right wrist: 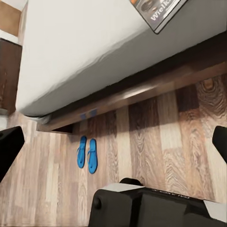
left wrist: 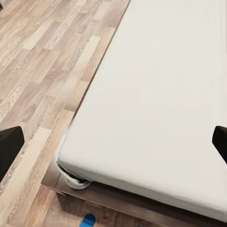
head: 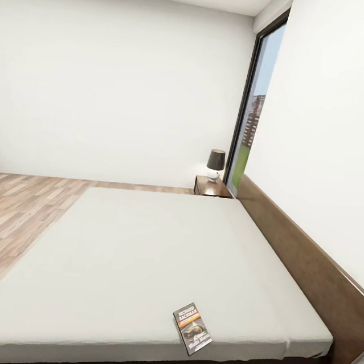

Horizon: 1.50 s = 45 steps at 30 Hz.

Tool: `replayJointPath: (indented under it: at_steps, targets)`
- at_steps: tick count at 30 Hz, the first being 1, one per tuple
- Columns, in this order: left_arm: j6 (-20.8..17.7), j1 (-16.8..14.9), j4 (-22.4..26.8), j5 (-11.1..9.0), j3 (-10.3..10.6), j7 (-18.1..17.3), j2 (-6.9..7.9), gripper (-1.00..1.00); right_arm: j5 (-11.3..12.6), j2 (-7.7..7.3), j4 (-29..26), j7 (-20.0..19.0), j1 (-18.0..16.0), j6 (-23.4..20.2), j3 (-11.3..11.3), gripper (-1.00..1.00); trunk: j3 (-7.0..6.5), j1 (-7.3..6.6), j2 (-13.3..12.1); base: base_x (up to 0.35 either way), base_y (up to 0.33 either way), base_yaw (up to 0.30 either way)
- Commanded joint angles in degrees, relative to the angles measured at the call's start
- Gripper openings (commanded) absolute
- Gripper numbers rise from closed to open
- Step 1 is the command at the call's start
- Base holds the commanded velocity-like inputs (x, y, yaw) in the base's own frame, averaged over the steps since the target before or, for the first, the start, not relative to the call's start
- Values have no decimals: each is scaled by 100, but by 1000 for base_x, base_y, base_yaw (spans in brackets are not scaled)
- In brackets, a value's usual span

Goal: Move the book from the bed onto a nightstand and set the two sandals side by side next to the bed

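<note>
1. Right wrist view looks down past the robot base (right wrist: 156, 208) at the floor (right wrist: 179, 142). The right gripper (right wrist: 113, 146) has its fingertips at the two edges of the picture, far apart, so it is spread wide and holds nothing.
2. Two sandals (right wrist: 87, 153) lie on the floor side by side, just beside the bed frame (right wrist: 142, 92). That part of the task looks done, in my judgement.
3. The left gripper (left wrist: 113, 144) is likewise spread wide and empty, over the mattress corner.
4. On the bed (head: 137, 256), the book (head: 192, 328) lies flat near the close edge, toward the headboard (head: 303, 261) side.
5. Farther off, a nightstand (head: 211, 187) with a lamp (head: 215, 164) stands past the bed's far end, by the window (head: 254, 117).
6. The step in hand seems to be fetching the book: the next move calls for lowering a gripper to it, most likely the right one.
</note>
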State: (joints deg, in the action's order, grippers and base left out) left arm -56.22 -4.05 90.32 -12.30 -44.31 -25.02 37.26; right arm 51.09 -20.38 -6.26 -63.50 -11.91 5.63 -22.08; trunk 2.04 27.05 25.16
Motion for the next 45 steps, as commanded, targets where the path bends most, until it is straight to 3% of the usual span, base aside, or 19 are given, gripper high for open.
replayJointPath:
  at_steps: [1,7,13,24,45]
  targets:
    - [-35,-8,2,-1,-7,-45,0,100,29,-33,-2,-173,-5,59,-48,100,13,4,13,0,0,0]
    - [-25,-8,6,4,-7,-290,0,100,27,-140,-49,-1023,-5,120,-44,100,13,4,13,0,0,0]
    - [-21,-8,18,14,-7,-422,0,100,25,-208,-31,-1526,-5,338,-43,100,13,4,13,0,0,0]
    - [-16,-8,36,17,-7,-463,0,100,24,-210,-3,-1713,-5,415,-47,100,13,4,13,0,0,0]
    - [-13,-8,47,18,-7,-468,0,100,48,-180,11,-1659,-5,420,-21,100,390,465,855,0,0,0]
